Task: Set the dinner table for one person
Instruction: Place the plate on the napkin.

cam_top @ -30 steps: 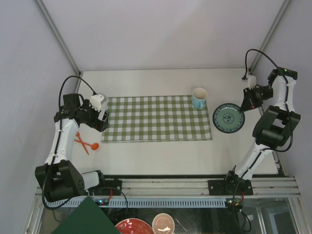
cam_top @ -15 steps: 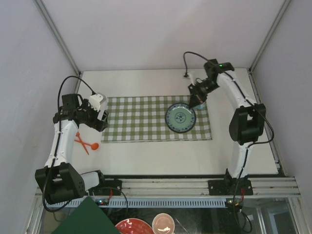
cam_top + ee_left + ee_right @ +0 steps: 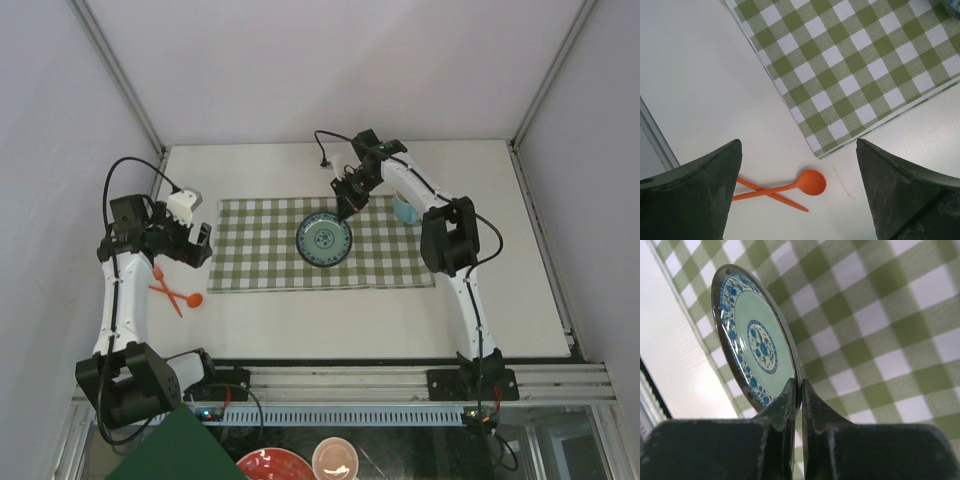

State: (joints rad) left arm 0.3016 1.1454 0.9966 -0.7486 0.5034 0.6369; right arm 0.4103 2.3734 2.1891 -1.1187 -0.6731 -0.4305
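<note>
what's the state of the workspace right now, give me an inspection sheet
surface: dinner table, off-white, with a checked cloth laid flat on it
job's things: plate over the cloth, held by its rim; mug at the cloth's far right corner; spoon crossed with a second orange utensil, left of the cloth
clutter: red bowl, pink bowl and green sheet below the near rail
grippers: left gripper open, empty; right gripper shut on plate
cables: black cable looping off the right arm
surroundings: pale walls, metal frame posts
</note>
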